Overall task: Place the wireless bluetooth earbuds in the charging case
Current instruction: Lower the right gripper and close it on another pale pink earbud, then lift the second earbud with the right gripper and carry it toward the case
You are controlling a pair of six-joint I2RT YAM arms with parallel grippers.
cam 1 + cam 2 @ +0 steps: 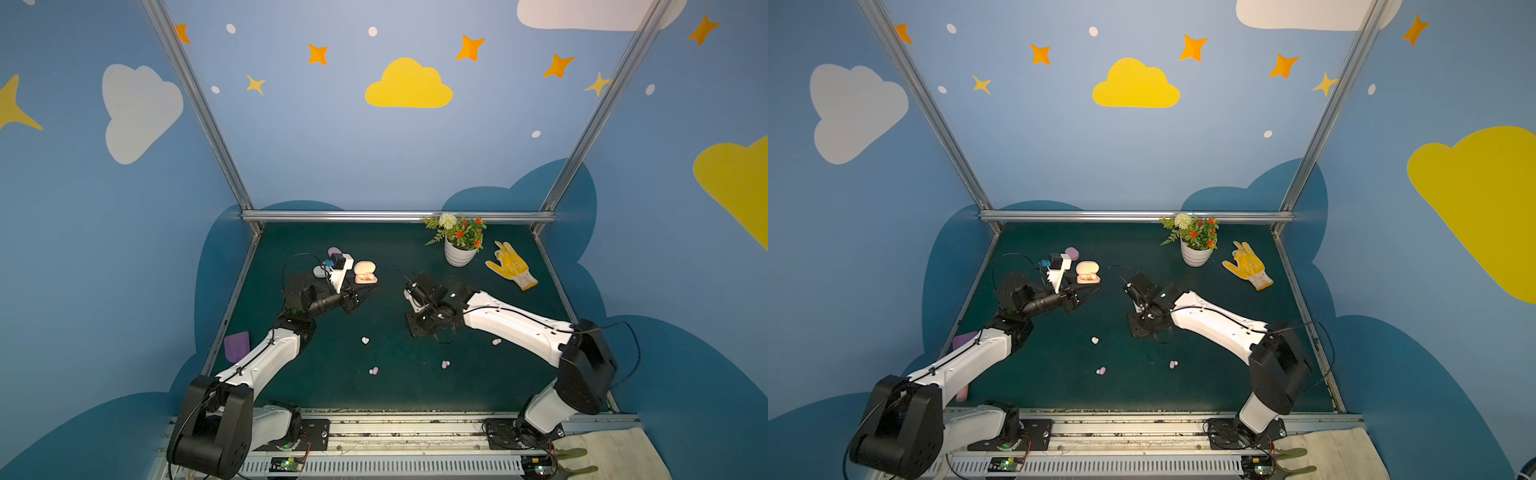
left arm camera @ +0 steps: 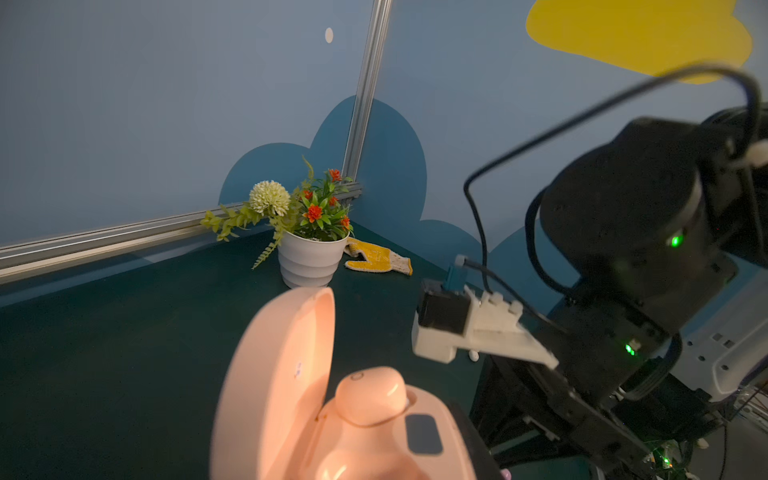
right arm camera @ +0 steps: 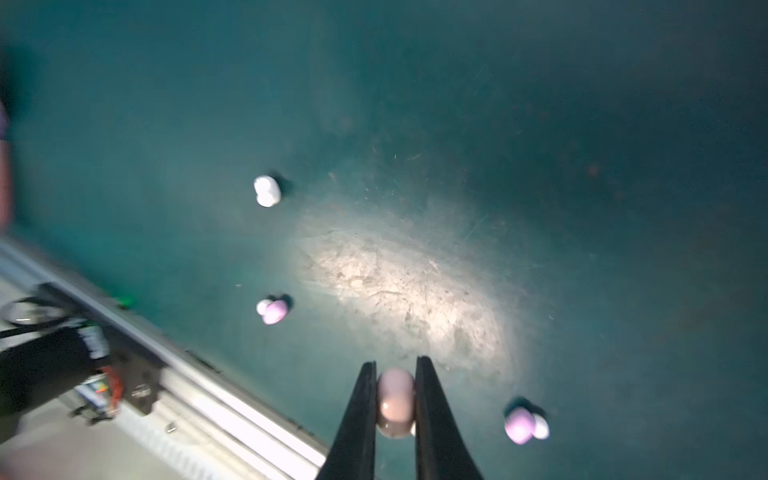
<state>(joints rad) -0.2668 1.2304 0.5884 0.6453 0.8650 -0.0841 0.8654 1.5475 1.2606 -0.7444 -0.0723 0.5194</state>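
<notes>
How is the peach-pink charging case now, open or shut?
Open. The peach-pink charging case has its lid raised, and a peach earbud sits in its base.

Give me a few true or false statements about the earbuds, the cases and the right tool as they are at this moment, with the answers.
1. The right tool is shut on a peach-pink earbud. True.
2. The peach-pink charging case is closed. False: its lid stands open, with a seated bud showing inside.
3. A yellow glove lies beside the white flower pot. True.
4. Every earbud sits in a case. False: a white earbud and a lilac earbud, among others, lie loose on the green table.
</notes>
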